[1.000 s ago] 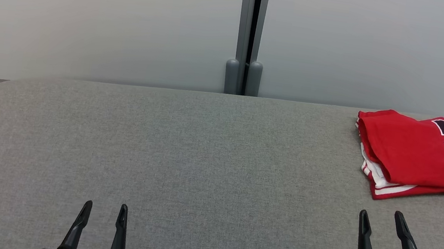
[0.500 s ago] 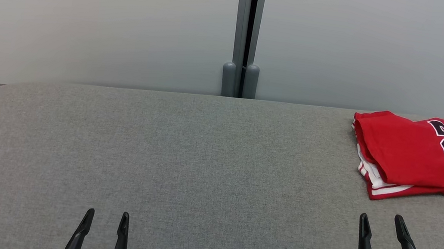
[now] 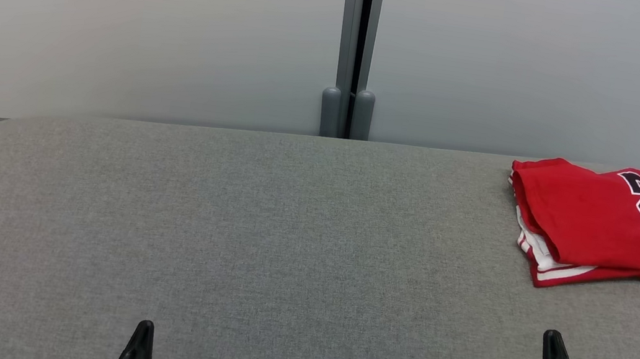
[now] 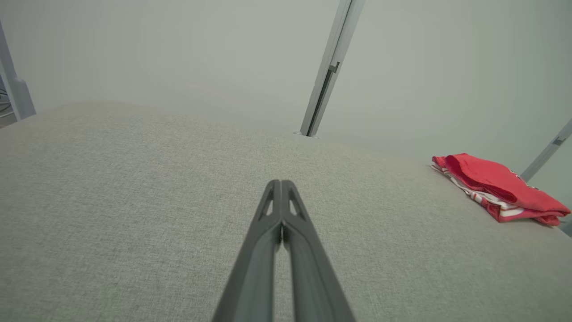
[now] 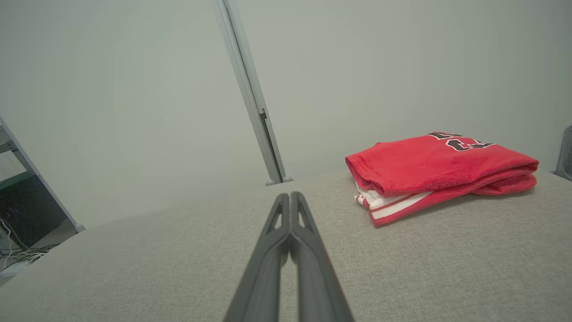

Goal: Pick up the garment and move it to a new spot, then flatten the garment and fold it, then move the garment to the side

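Garment (image 3: 601, 228) folded, at far-right edge of tabletop (image 3: 287, 231)

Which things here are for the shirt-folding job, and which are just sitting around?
For the job:
- the folded red shirt
- the grey table it lies on
- the left tool and the right tool, both shut and empty

Just there:
- the grey post behind the table
- the pale wall
- some cables beyond the table
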Tool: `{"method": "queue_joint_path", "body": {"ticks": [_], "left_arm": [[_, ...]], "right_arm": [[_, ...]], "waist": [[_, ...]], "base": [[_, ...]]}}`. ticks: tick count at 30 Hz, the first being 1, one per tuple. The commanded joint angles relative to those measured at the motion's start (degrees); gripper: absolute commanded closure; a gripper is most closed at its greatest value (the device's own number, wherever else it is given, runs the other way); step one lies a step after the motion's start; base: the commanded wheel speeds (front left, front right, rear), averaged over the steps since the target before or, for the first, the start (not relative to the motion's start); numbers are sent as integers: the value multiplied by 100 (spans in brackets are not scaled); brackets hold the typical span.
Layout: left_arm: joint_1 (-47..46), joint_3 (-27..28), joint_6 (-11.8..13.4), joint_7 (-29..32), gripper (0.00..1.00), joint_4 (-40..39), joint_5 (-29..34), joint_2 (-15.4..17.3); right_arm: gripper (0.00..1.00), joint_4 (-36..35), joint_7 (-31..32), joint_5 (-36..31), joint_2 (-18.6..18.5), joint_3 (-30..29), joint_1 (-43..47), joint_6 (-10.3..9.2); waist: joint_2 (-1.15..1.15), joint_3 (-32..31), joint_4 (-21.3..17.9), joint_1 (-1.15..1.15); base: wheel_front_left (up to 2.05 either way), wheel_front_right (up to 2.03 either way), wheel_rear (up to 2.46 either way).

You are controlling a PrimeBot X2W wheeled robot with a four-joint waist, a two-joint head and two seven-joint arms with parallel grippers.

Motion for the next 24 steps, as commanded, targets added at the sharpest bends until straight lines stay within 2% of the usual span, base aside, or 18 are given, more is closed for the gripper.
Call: {"method": "queue_joint_path", "body": {"ticks": [1,24], "left_arm": [[-204,58,-48,40,100,-56,-256,45],[-733,358,-400,473,100,252,-2369,158]], "right_arm": [[100,-65,53,268,-47,-34,-183,0],[100,106,517,2438,-102,-221,-535,-1]], "waist": [[0,5,3,0],[0,80,44,0]], "base": [[0,0,0],[0,0,0]]}}
